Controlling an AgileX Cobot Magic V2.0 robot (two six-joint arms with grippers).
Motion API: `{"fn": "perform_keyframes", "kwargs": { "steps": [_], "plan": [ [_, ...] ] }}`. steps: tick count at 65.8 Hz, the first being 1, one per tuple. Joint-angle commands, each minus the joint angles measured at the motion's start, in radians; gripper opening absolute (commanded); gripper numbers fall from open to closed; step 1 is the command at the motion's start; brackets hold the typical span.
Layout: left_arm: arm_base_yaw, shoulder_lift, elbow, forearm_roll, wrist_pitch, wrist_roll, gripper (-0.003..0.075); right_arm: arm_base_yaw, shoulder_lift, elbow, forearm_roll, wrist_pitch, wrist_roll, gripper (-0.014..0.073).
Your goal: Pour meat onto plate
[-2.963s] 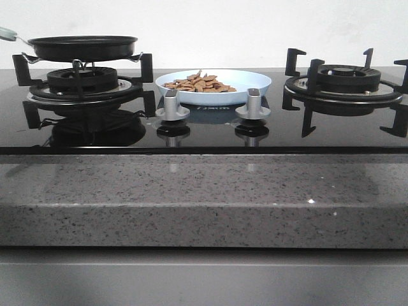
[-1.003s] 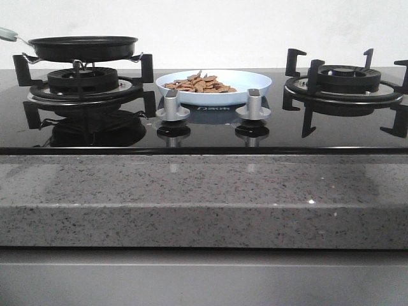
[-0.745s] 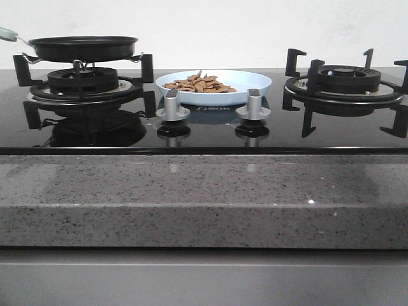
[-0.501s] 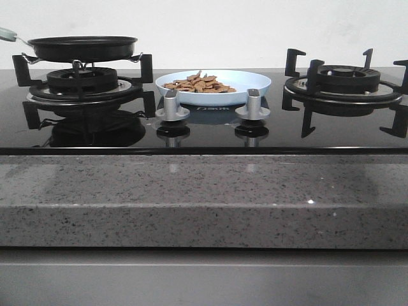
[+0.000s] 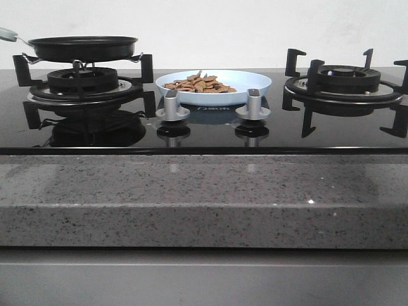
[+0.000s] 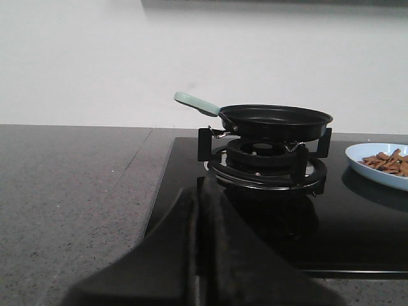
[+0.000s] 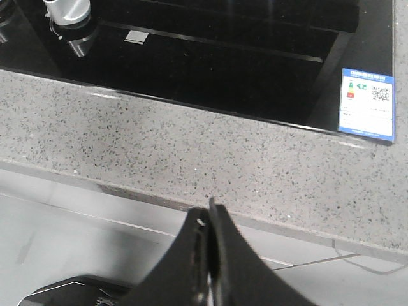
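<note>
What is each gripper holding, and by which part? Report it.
Nothing is held. The left gripper and right gripper are both shut on nothing; the pan sits on its burner and the meat lies on the plate.

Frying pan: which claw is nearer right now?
Left. The left claw, shut and empty, sits low over the counter facing the frying pan on its burner, apart from it. The right claw, also shut, hangs over the counter's front edge; no pan shows in its view.
</note>
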Motion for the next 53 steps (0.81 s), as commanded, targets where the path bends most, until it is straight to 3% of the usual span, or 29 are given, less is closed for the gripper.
{"fn": "perform_keyframes", "kwargs": {
  "steps": [1,24,39,53],
  "plan": [
    [0.0,-0.017,0.005,-0.007,-0.085,-0.005,-0.002,-0.005,0.003,-0.025,-0.016,-0.053,-0.001,-0.007],
    [0.0,-0.017,0.005,-0.007,-0.085,-0.005,-0.002,-0.019,-0.036,-0.002,-0.036,-0.084,-0.008,-0.007],
    [0.0,-0.017,0.005,-0.007,-0.085,-0.005,-0.002,-0.196,-0.29,0.299,-0.027,-0.487,-0.013,-0.007],
    [0.0,-0.017,0.005,-0.007,-0.085,-0.005,-0.002,-0.236,-0.498,0.598,0.019,-0.785,-0.013,-0.007]
  ]
}}
